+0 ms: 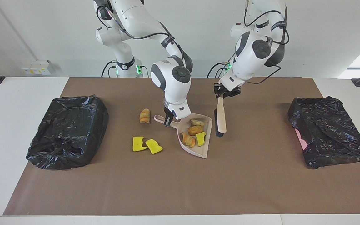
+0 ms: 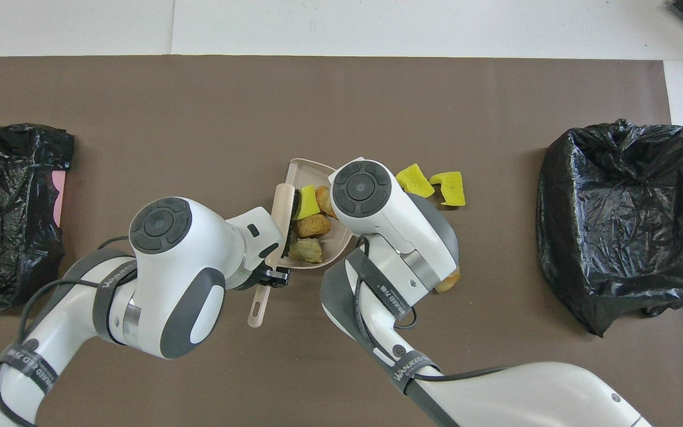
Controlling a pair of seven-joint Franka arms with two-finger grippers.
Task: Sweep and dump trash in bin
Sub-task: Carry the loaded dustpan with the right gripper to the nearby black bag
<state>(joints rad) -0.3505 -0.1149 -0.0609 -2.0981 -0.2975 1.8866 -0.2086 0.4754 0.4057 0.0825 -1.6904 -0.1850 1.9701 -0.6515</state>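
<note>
My right gripper is shut on the handle of the beige dustpan, which lies on the brown mat; in the overhead view the arm hides this gripper. Several scraps of trash lie in the pan: bread-like lumps and a yellow sponge piece. My left gripper is shut on a beige brush, bristles down beside the pan's open edge. Two yellow sponge pieces and a bread lump lie on the mat, toward the right arm's end from the pan.
A bin lined with a black bag stands at the right arm's end of the mat. Another black-bagged bin stands at the left arm's end.
</note>
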